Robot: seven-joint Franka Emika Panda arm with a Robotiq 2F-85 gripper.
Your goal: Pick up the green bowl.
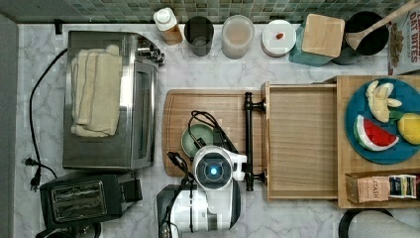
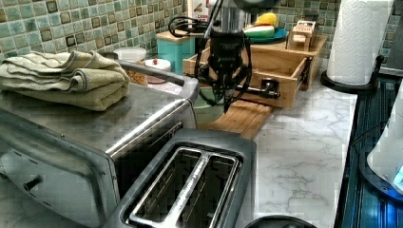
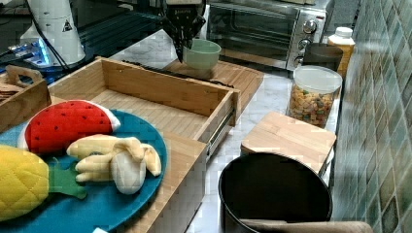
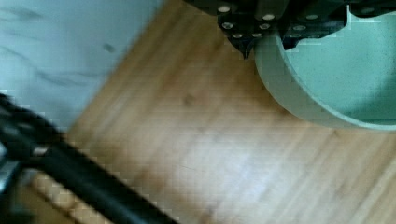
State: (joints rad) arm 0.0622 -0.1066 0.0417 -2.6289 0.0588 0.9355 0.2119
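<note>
Pale green, the green bowl (image 3: pixel 201 53) sits on the wooden cutting board (image 1: pixel 218 106) near the bench's middle, the tool (image 4: pixel 267 41) straddling its rim, narrowed around the wall, apparently for lifting.

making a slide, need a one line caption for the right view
End effector straddling the rim of the green bowl on the wooden board, toaster oven behind.

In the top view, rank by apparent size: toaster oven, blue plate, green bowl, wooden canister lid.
1. Toaster oven
2. Blue plate
3. Wooden canister lid
4. Green bowl, partly hidden by the arm, so less certain.
</note>
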